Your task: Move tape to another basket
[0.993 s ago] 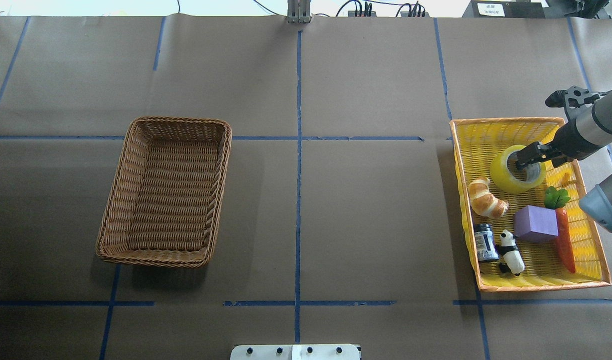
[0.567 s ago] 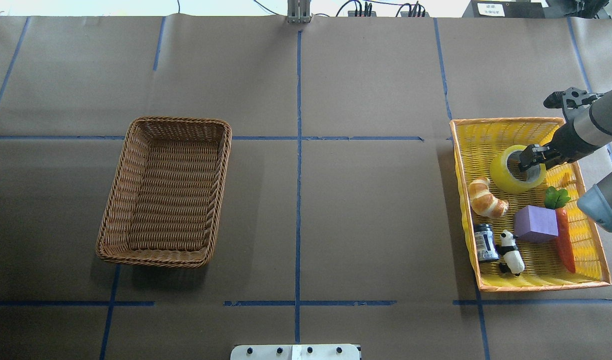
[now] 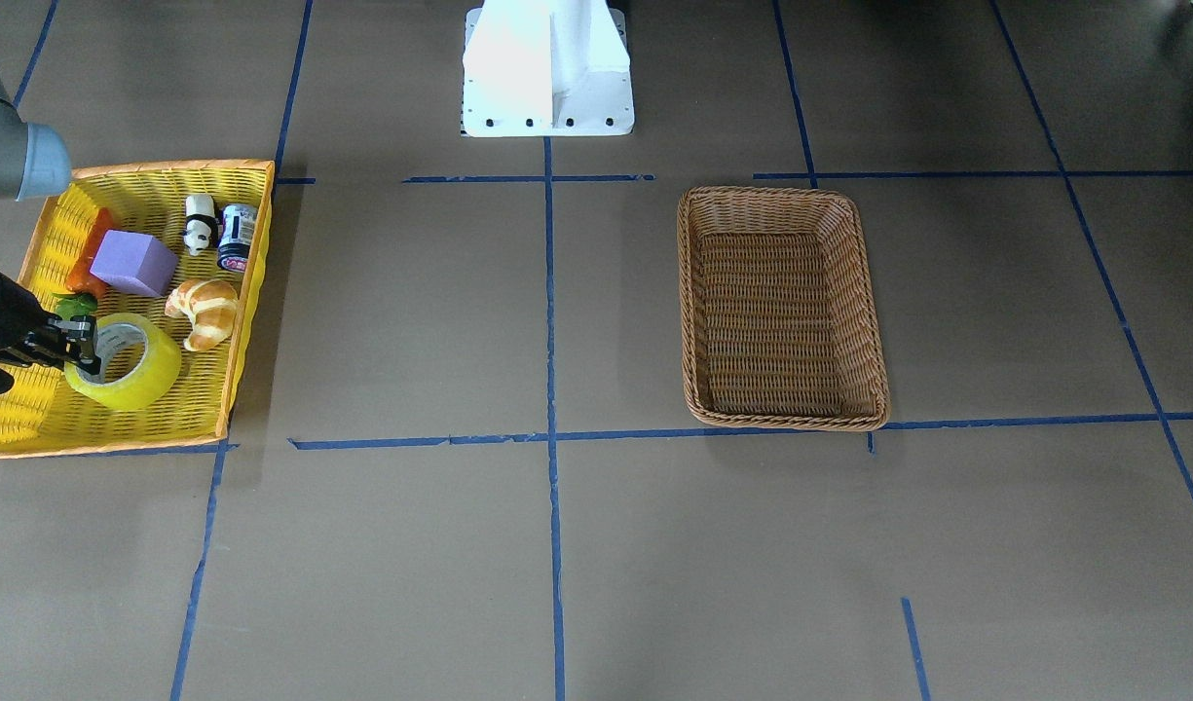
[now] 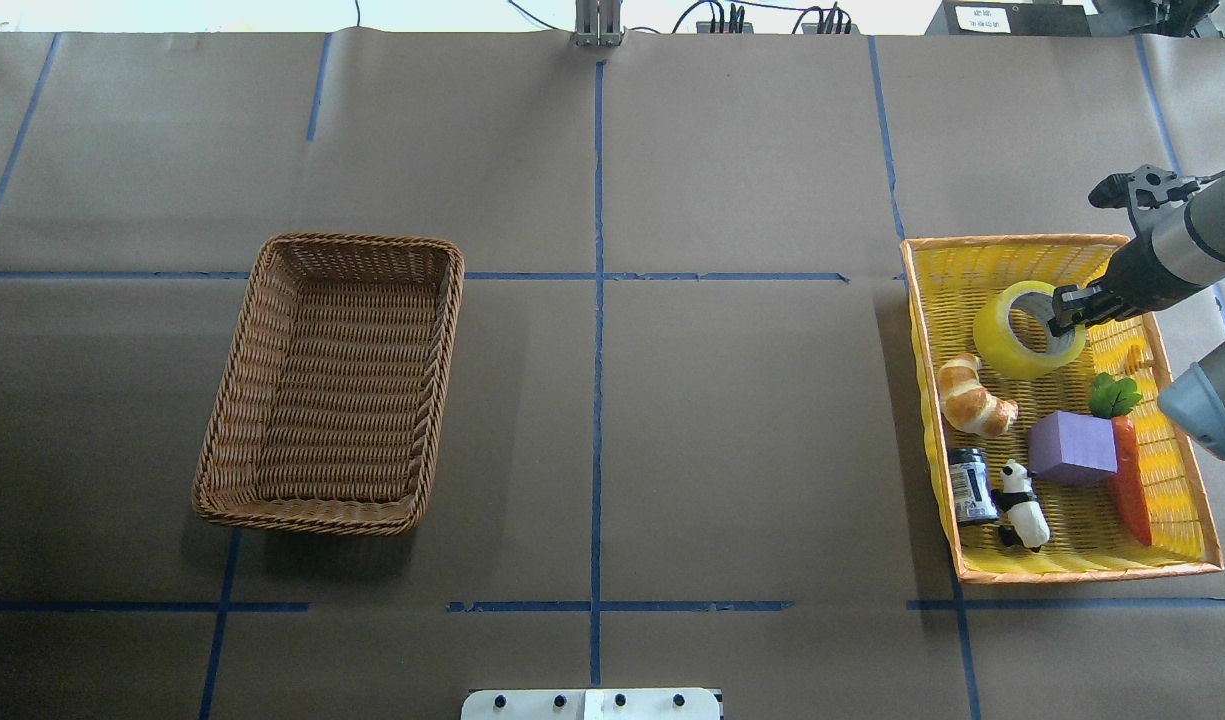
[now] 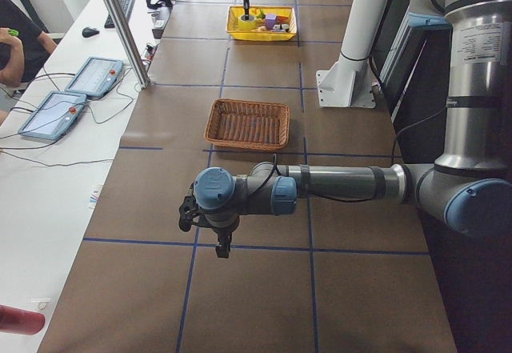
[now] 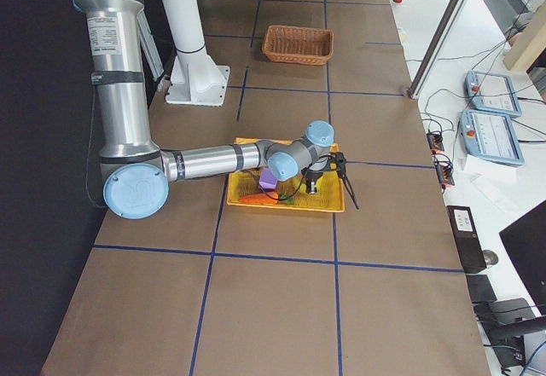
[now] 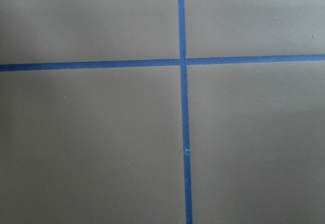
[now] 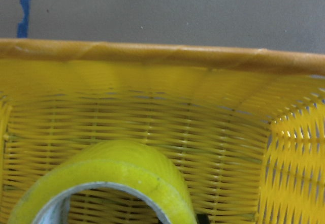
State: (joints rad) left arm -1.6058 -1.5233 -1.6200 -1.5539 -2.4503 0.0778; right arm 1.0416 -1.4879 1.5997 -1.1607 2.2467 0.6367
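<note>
Our right gripper (image 4: 1062, 305) pinches the tape (image 4: 994, 338) by its wall (the roll tilted) at twelve o'clock in the yellow tray (image 4: 1072, 573). The basket (image 4: 362, 240) lies toward nine o'clock. We cannot tell how the left gripper (image 5: 222, 249) stands.

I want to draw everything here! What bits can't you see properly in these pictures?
The left pincer: seen only in the exterior left view, small and dark.
The tape: bottom edge of the right wrist view cuts it off.
The small can: label too small to read overhead.
The carrot: purple block hides part in the front-facing view.
</note>
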